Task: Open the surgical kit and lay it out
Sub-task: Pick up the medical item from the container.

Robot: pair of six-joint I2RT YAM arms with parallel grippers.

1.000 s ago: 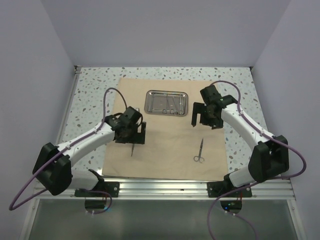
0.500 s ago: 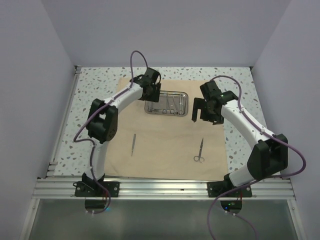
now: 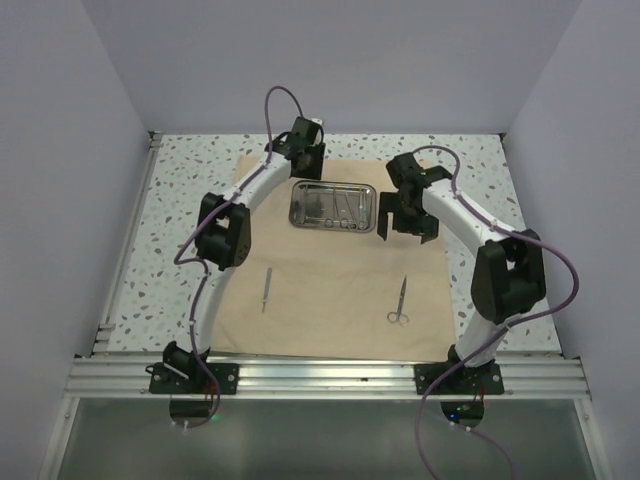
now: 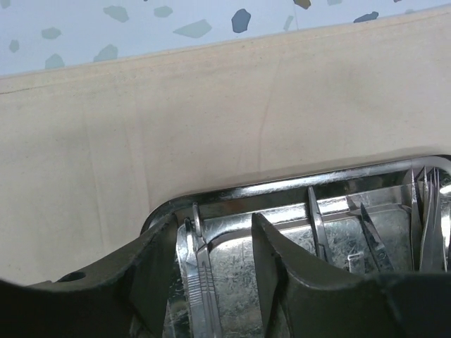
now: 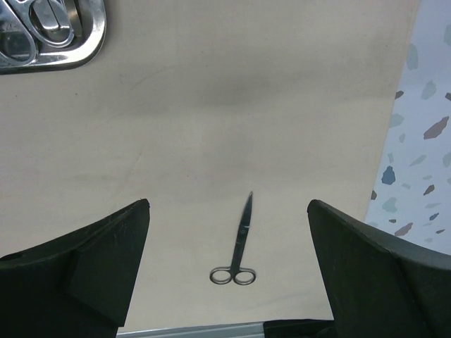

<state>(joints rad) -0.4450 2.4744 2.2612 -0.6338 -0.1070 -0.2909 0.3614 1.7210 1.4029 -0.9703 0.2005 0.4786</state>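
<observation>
Left fingers [image 4: 271, 274] half-open, straddling steel instrument [image 4: 202, 282] in tray [image 4: 282, 189]; right fingers [image 5: 91, 267] wide above scissors [image 5: 239, 243].

Left end effector [image 4: 213, 229] half-parted, right end effector [image 5: 229, 205] agape.

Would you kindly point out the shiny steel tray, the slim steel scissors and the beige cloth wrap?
Shiny steel tray [image 3: 333, 227]: top view, near rim.
Slim steel scissors [image 5: 240, 239]: right wrist view, mid-length.
Beige cloth wrap [image 3: 330, 270]: top view, middle.
</observation>
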